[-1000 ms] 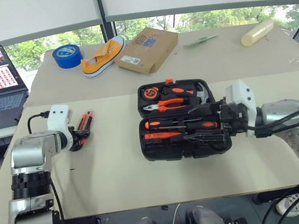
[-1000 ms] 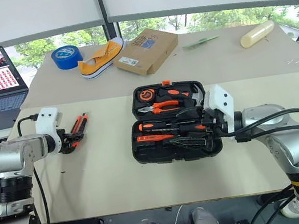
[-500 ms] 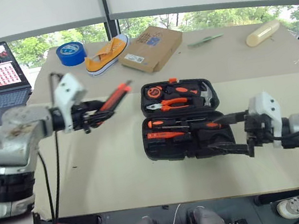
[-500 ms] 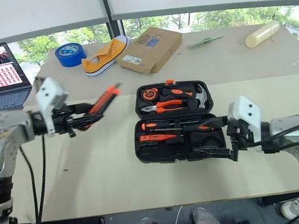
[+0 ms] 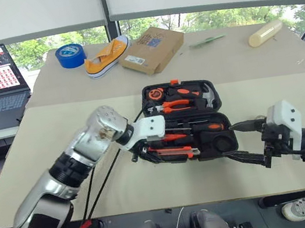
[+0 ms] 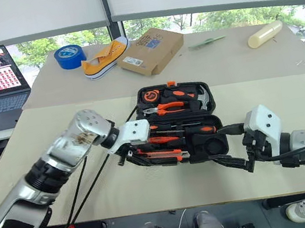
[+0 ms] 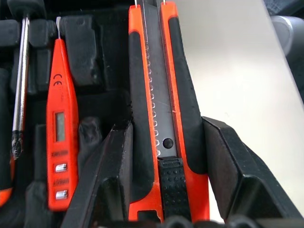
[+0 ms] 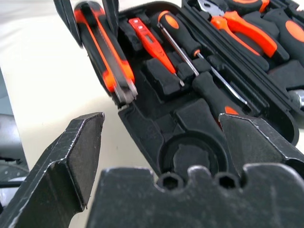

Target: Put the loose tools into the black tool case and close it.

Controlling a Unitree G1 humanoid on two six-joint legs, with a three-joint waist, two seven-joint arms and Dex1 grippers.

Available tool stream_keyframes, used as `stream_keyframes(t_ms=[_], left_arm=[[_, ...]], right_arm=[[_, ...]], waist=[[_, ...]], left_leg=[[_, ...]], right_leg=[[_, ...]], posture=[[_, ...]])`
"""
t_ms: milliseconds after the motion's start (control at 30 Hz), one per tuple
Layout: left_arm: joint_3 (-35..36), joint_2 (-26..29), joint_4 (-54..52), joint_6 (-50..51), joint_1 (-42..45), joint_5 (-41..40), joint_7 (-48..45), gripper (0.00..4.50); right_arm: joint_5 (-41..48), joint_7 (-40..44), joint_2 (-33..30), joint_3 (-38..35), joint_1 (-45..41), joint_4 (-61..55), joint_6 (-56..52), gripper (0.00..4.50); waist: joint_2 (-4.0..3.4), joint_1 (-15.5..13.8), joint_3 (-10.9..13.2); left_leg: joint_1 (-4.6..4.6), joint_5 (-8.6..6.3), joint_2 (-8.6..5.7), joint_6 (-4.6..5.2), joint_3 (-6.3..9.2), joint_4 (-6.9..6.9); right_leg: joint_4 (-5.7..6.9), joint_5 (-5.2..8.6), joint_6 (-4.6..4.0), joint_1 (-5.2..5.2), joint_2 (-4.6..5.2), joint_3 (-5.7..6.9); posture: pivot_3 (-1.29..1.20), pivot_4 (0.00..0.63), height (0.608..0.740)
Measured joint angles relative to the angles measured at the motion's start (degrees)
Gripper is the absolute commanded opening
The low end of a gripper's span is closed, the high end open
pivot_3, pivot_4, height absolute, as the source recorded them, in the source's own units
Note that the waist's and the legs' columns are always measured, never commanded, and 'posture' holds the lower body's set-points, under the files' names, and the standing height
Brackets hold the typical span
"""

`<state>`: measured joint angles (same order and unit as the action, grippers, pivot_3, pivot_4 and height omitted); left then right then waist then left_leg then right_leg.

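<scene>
We're swinging the left gripper (image 5: 147,148) across from the table's left side to the black tool case (image 5: 184,121); it's clamping the utility knife (image 5: 171,152), now over the case's near edge. Our right gripper (image 5: 246,143) has backed off to the case's right, fingers spread wide and empty. The knife's long axis is running along that near edge, handle end in the fingers, other end pointing right.

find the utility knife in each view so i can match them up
Head views: the utility knife lies along the near front edge of the black tool case, held by the left gripper.
Left wrist view: centre, between the fingers.
Right wrist view: upper left.
Shared landmark: the slim orange tester screwdriver beside it.
</scene>
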<state>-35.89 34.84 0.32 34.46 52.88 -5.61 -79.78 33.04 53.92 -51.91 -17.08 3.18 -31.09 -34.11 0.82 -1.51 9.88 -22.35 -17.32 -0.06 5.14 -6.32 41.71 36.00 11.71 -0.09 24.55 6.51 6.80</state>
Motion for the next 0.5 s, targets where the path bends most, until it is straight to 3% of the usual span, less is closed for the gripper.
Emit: stream_keyframes(t_ms=[500], left_arm=[[-1.0, -8.3, 6.2, 4.9, 3.1, 3.3, 2.0, 1.7]], right_arm=[[0.0, -3.1, 1.7, 0.8, -0.7, -0.5, 0.0, 4.5]], waist=[[0.0, -0.7, 0.0]], left_leg=[[-0.02, -0.1, -0.01, 0.18, 0.0, 0.08]], right_leg=[[0.0, -0.05, -0.08, -0.02, 0.04, -0.01]], posture=[[0.0, 0.15, 0.731]])
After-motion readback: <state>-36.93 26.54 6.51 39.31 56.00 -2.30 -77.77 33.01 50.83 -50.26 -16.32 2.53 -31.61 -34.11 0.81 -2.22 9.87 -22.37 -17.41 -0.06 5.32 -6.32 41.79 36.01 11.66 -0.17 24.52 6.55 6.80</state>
